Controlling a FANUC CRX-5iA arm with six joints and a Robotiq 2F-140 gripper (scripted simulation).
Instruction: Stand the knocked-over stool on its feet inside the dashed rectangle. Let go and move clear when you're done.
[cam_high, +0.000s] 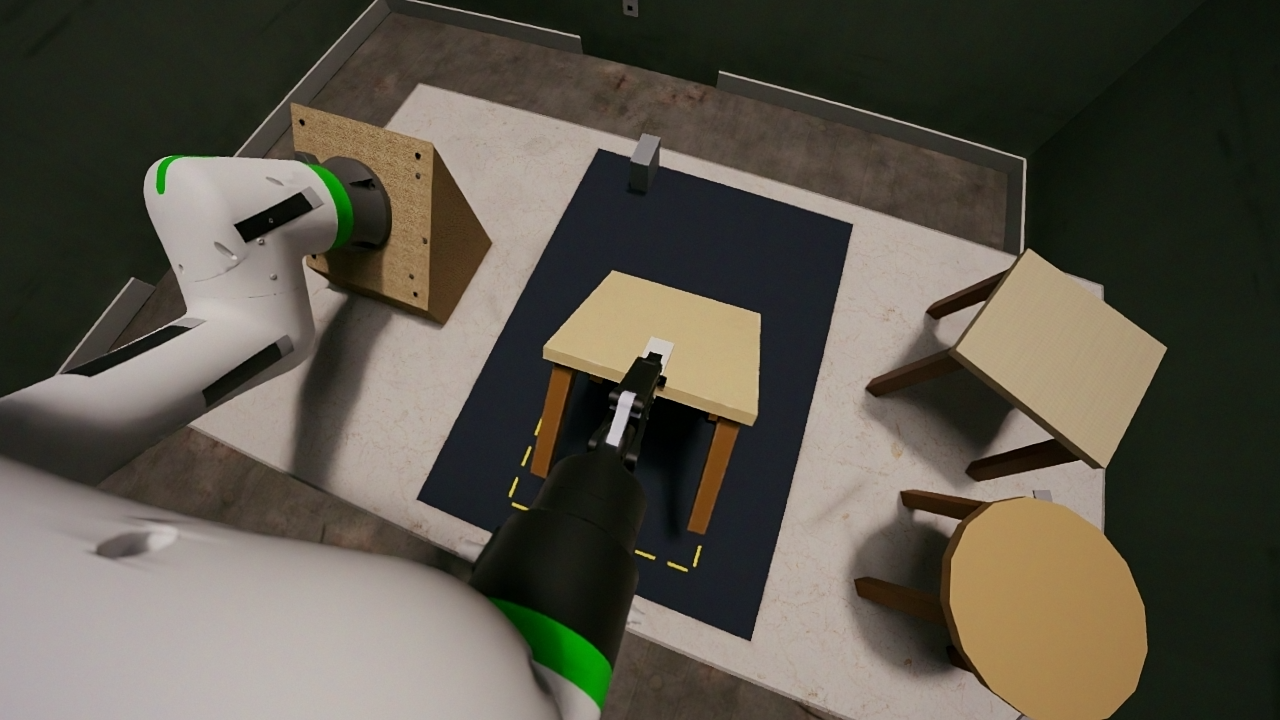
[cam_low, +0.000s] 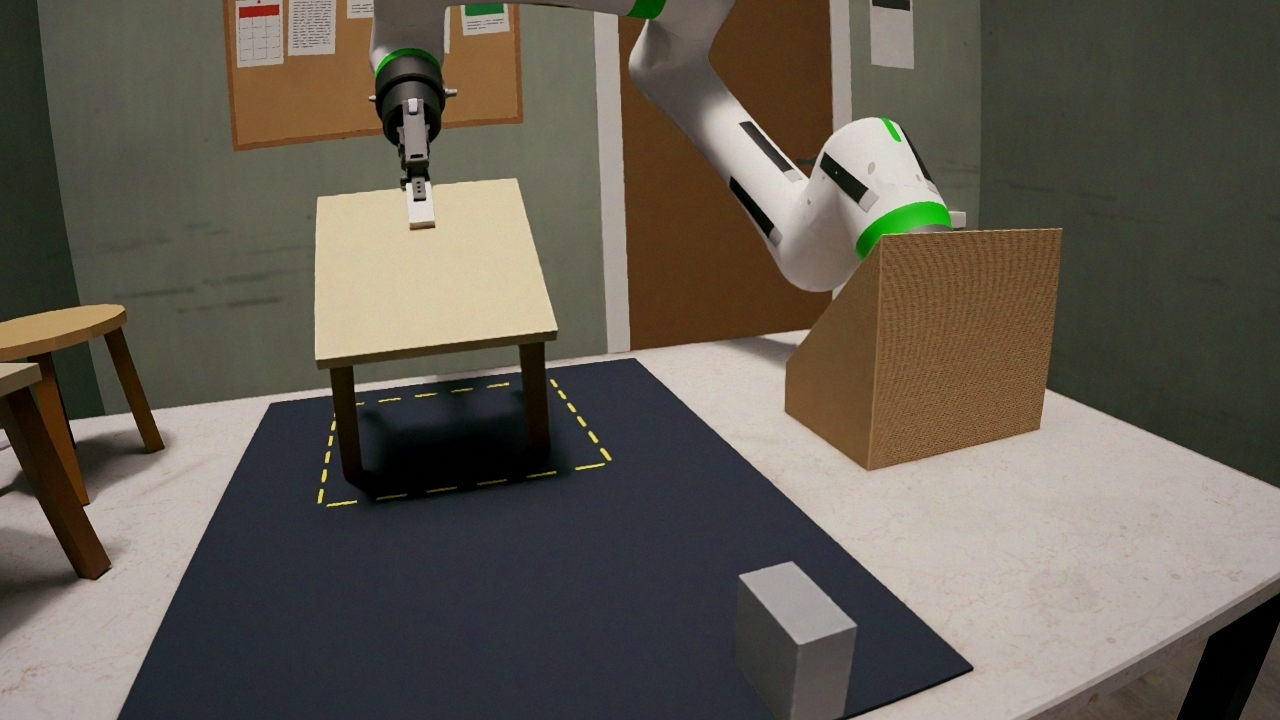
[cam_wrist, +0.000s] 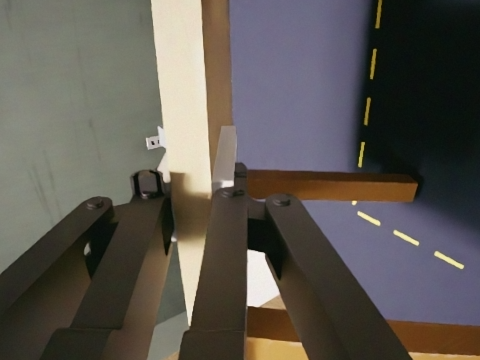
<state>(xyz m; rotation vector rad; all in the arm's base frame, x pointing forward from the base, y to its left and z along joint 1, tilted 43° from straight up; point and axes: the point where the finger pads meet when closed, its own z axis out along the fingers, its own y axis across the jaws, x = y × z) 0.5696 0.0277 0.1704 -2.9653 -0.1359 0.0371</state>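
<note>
The stool (cam_high: 659, 337) has a pale square seat and brown legs and stands tilted over the dashed rectangle (cam_low: 460, 438) on the dark mat. In the exterior view the stool (cam_low: 429, 268) has its seat sloping, with the edge I hold raised. The two legs on the low side appear to touch the mat just inside the dashed line. My gripper (cam_high: 651, 362) is shut on the raised edge of the seat, also seen in the exterior view (cam_low: 418, 201). In the wrist view my gripper (cam_wrist: 208, 149) pinches the seat board (cam_wrist: 183, 74), with the legs and the yellow dashes beyond.
A grey block (cam_low: 792, 640) stands at one end of the mat. The cardboard wedge (cam_low: 930, 344) carries the arm's base. A square stool (cam_high: 1047, 367) and a round stool (cam_high: 1038, 608) stand upright on the table beside the mat.
</note>
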